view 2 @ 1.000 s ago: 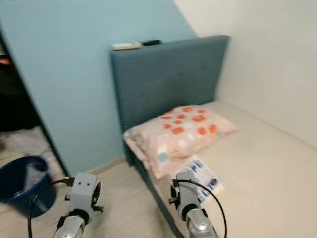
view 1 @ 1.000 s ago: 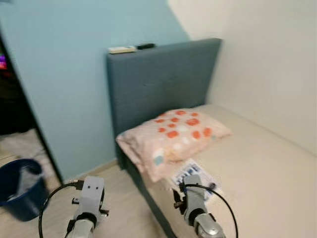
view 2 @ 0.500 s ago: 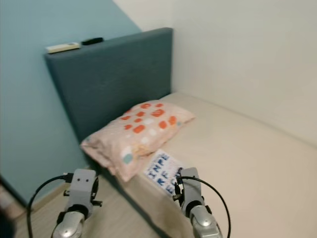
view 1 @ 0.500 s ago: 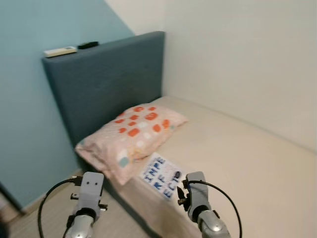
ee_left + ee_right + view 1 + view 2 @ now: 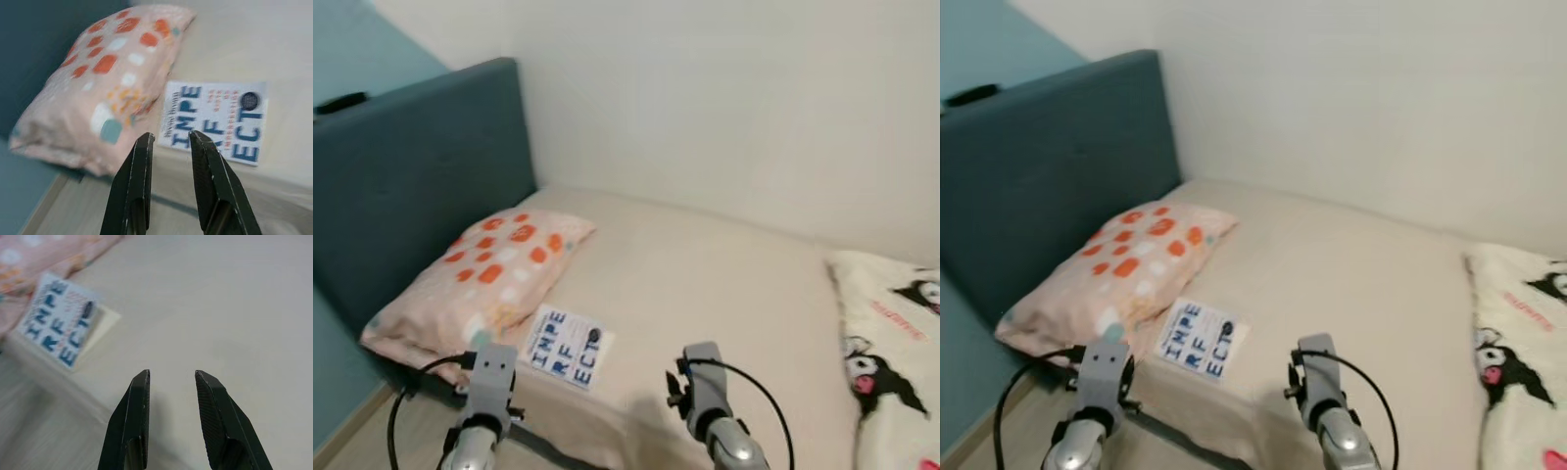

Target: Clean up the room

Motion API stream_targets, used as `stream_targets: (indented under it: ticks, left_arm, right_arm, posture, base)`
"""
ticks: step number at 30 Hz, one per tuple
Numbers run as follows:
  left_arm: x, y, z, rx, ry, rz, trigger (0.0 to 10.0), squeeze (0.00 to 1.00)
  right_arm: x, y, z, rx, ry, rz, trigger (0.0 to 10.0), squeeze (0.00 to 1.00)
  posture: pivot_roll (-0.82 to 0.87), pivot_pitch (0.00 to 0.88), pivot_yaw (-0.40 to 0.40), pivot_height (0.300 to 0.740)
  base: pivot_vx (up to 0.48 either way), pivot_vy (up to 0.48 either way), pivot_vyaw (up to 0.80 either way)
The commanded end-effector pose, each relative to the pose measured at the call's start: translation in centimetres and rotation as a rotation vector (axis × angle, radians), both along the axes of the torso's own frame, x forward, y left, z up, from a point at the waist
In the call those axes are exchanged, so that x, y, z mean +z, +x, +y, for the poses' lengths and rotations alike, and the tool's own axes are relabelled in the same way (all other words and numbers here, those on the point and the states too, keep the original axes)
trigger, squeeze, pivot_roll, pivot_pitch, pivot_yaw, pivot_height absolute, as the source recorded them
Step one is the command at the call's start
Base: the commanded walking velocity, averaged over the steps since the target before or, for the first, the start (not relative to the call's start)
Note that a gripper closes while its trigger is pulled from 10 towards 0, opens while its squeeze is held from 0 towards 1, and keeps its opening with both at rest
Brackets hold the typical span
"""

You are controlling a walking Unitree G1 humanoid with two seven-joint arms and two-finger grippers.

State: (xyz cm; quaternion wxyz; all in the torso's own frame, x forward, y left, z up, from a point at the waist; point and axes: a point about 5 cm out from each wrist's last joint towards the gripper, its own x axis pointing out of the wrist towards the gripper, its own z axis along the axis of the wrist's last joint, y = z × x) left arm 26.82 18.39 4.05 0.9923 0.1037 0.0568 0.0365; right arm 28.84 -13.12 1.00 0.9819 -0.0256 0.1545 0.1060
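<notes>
From the head camera, the book point(image 5: 567, 357) with blue letters on its white cover lies flat on the bed point(image 5: 705, 284), near the bed's front edge and just beside the spotted pillow point(image 5: 480, 279), on the side away from the headboard point(image 5: 401, 176); a cartoon-print blanket point(image 5: 891, 352) sits well apart from the book, at the far right of the bed; both arms are raised low in front, the left gripper's housing nearly under the book and the right one off to the book's right.

From the left wrist, the left gripper point(image 5: 168, 139) points almost straight at the book point(image 5: 215, 120); its two fingers are parted with nothing between them, and their tips hang short of the book's near edge; the book's long axis runs across the line of the fingers, with the pillow point(image 5: 98, 78) touching or overlapping its far corner.

From the right wrist, the right gripper point(image 5: 171, 377) is likewise spread and empty, aimed at bare sheet; the book point(image 5: 58, 325) lies well off to its left side.

Judging from this, the left arm is the nearer and better aligned; a short reach forward would meet the book, though a flat cover on soft bedding may be hard to pinch.
</notes>
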Motion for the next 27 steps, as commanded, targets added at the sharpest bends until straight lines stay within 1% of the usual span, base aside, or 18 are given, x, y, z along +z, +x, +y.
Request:
stream_targets:
  ticks: [1, 9, 17, 27]
  left_arm:
    - [-0.77, -0.38, 0.34, 0.007, 0.003, 0.033, 10.0, 0.0]
    - [-0.78, -0.21, 0.39, 0.002, 0.0, 0.028, 10.0, 0.0]
    - [-0.62, 0.05, 0.09, -0.009, -0.002, 0.01, 10.0, 0.0]
    - [-0.39, 0.25, 0.24, 0.009, -0.007, -0.007, 10.0, 0.0]
  right_arm:
    - [-0.48, -0.41, 0.25, -0.007, 0.018, 0.026, 10.0, 0.0]
    - [-0.55, -0.45, 0.21, -0.011, 0.02, 0.031, 10.0, 0.0]
    - [-0.63, -0.49, -0.1, -0.016, 0.016, 0.035, 10.0, 0.0]
    - [-0.64, -0.54, -0.11, -0.016, 0.018, 0.031, 10.0, 0.0]
  posture:
    - [-0.02, 0.08, -0.005, 0.74]
    - [-0.02, 0.071, -0.002, 0.74]
    - [-0.03, 0.062, -0.002, 0.74]
    - [-0.03, 0.065, 0.002, 0.74]
  base:
    - [0.0, 0.0, -0.8]
    - [0.0, 0.0, -0.8]
    - [0.0, 0.0, -0.8]
    - [0.0, 0.0, -0.8]
